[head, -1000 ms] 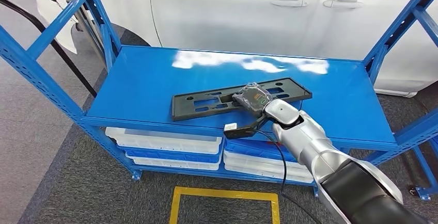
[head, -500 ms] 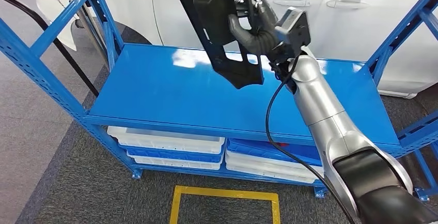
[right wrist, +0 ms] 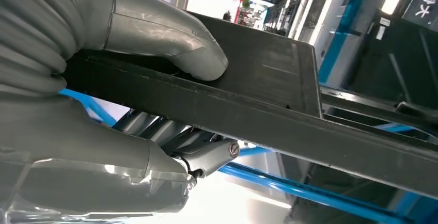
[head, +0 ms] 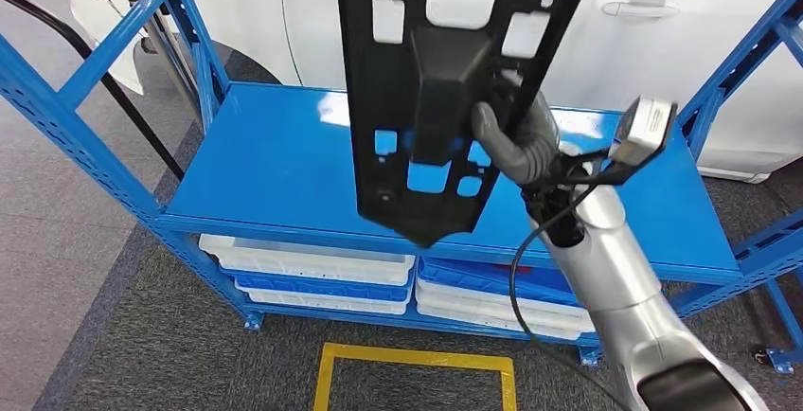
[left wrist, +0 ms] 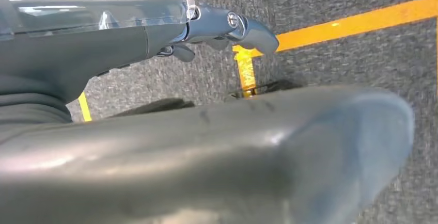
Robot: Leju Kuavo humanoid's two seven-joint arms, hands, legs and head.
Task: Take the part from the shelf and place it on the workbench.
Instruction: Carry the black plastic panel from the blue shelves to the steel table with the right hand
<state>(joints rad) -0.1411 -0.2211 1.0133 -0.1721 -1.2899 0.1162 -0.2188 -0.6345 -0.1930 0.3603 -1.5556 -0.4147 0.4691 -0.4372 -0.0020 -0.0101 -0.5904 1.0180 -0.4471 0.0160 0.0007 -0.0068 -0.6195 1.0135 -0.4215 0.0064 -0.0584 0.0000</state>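
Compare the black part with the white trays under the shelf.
The part is black, cut through with holes; the trays are white and solid-looking. The part stands nearly upright in the air, gripped by the right hand; the trays lie flat, stacked below the shelf. Both look long and thin.

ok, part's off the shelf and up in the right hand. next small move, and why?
Probably carry it back clear of the shelf, then turn toward the workbench. The right hand grips the black part near its middle, thumb pressed on top. It hangs upright above the shelf top, touching nothing, so lifting looks done.
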